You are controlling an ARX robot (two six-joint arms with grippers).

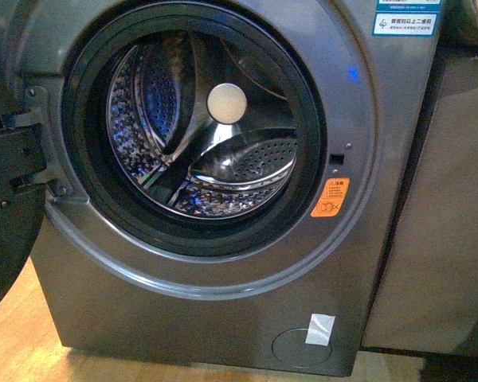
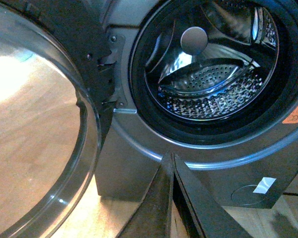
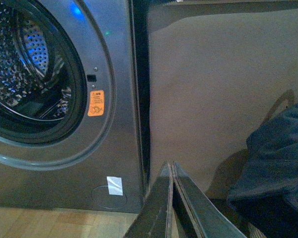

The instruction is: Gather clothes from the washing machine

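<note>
The grey washing machine (image 1: 223, 278) fills the front view, its porthole open and the perforated steel drum (image 1: 215, 151) showing no garment inside. The dark navy clothes (image 3: 278, 158) lie heaped at the edge of the right wrist view, beside my right gripper (image 3: 170, 166), which is shut and empty in front of the machine's lower right corner. My left gripper (image 2: 170, 157) is shut and empty, just below the porthole rim (image 2: 213, 148). Neither arm shows in the front view.
The open glass door (image 2: 35, 124) hangs at the machine's left on its hinge (image 1: 16, 151). A beige panel (image 3: 213, 89) stands right of the machine. Orange sticker (image 1: 330, 197) and white tag (image 1: 319, 329) mark the front. Wooden floor (image 1: 24, 342) lies below.
</note>
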